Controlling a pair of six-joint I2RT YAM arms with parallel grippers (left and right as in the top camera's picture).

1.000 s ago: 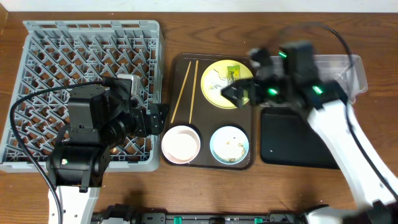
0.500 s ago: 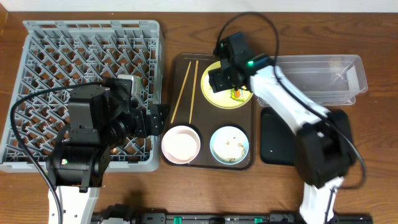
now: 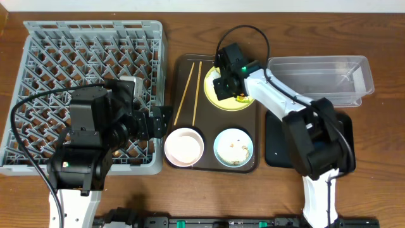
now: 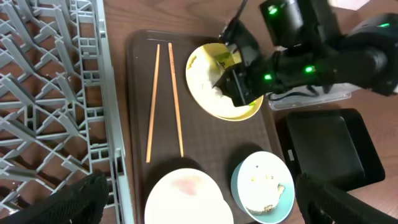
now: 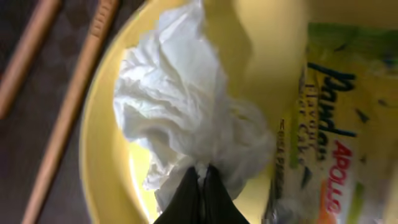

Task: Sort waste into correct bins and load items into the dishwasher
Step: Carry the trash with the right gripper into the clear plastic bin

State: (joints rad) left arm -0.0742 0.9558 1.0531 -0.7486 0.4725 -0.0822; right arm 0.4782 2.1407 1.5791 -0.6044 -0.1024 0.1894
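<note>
Pinching crumpled white tissue (image 5: 180,118) off round pale yellow plate (image 5: 109,180), right hand (image 5: 199,177) clenched on one fold; we judge it light, soft, tear-prone, so the bunched core is the better hold.

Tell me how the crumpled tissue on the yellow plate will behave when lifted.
The tissue looks thin and creased, so probably floppy and very light, dangling from the right claw. It touches the wrapper, so it might drag that along.

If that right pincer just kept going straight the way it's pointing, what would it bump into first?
The crumpled white tissue. The right pincer looks closed on its lower edge, with the round pale yellow plate lying just behind, though depth is hard to judge here.
</note>
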